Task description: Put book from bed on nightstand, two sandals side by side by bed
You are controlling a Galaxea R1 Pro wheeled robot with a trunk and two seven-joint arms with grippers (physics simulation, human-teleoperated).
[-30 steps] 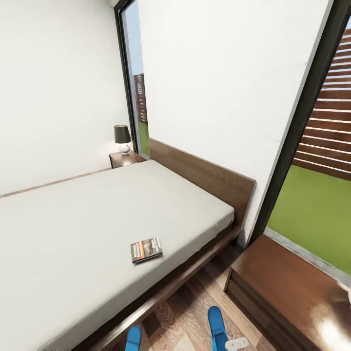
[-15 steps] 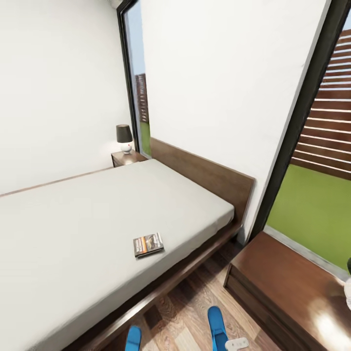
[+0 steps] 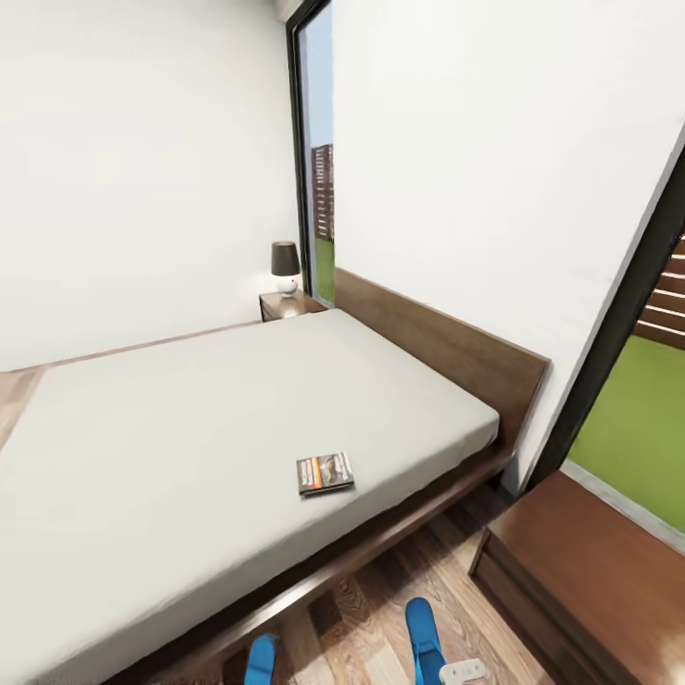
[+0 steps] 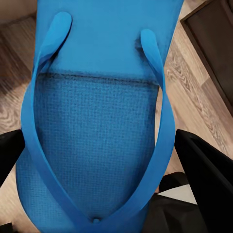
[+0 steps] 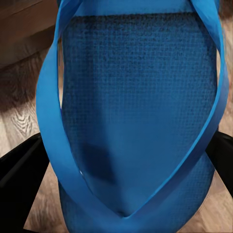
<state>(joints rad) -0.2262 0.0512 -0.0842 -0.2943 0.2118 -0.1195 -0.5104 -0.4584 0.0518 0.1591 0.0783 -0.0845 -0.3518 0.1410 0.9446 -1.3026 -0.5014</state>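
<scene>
Lying flat on the bed [image 3: 190, 428] near its front edge in the head view is the book [image 3: 324, 473]; a nightstand [image 3: 290, 304] with a lamp [image 3: 284, 265] stands at the far corner, and two blue sandal tips poke up over the floor [image 3: 381, 599]. In the left wrist view, the left end effector [image 4: 104, 194] holds the left sandal [image 4: 97, 126] between dark fingers [image 4: 208, 179]. In the right wrist view, the right end effector [image 5: 126, 184] grips the right sandal [image 5: 136, 107].

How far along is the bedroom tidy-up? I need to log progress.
Nothing looks finished. The book lies on the bed, not on the nightstand. In hand: each gripper carries a blue sandal, left and right, above the wood floor. Left: set both down side by side, then move the book.
</scene>
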